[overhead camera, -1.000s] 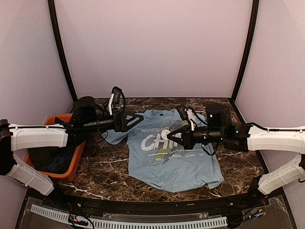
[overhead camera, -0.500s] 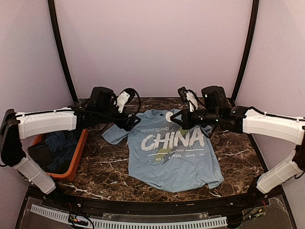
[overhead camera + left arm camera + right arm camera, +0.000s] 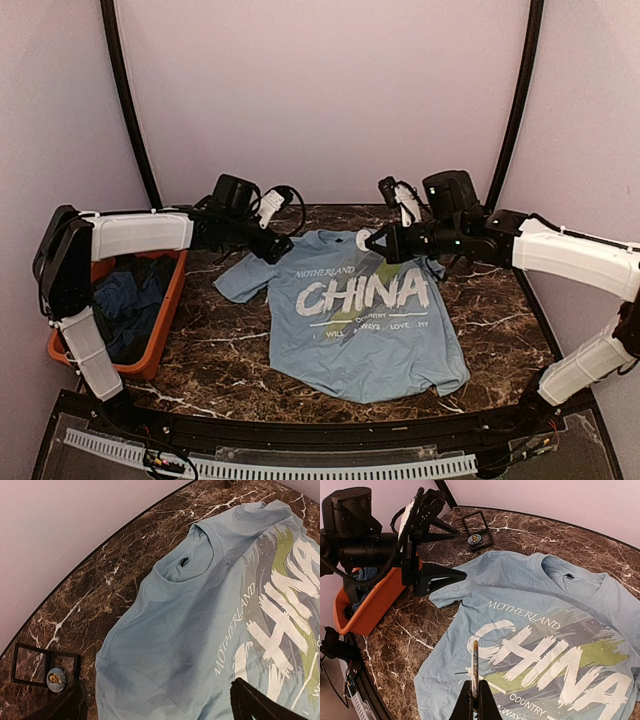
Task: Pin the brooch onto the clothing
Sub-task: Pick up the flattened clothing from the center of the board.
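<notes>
Left jaws apart near clothing (image 3: 360,330) — right jaws clamp brooch (image 3: 475,665); case (image 3: 45,666) lies beyond.

Light blue CHINA T-shirt (image 3: 365,340) spread flat, face up; tiny round brooch (image 3: 56,679) apart, by the black-framed case (image 3: 31,665).

The right end effector (image 3: 475,689) is pinching the brooch (image 3: 475,661) edge-on above the light blue T-shirt (image 3: 520,590) lying on the marble counter (image 3: 410,630). The left end effector (image 3: 461,552) is hovering wide-jawed beside its sleeve.
</notes>
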You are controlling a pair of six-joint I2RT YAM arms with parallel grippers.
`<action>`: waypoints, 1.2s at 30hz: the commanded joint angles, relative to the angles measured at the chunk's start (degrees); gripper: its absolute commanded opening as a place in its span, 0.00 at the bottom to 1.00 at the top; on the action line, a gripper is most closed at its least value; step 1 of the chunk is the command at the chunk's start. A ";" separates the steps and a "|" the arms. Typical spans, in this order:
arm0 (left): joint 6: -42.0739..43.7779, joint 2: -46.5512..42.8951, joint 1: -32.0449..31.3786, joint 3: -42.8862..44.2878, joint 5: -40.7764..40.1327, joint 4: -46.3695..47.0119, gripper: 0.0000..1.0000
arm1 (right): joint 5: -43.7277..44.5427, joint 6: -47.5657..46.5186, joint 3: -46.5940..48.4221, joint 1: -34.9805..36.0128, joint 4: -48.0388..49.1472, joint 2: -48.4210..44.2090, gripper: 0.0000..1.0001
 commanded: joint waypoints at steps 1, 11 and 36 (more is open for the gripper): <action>1.14 0.21 2.51 -0.05 5.44 -1.65 0.99 | 0.99 1.90 2.93 -0.40 -3.10 0.59 0.00; 4.49 5.24 6.28 0.88 15.59 -3.50 0.99 | 6.38 13.24 4.72 -0.55 -5.38 1.28 0.00; 8.39 14.73 7.41 9.09 22.40 -12.28 0.91 | 5.27 15.91 11.20 -0.55 -10.89 6.90 0.00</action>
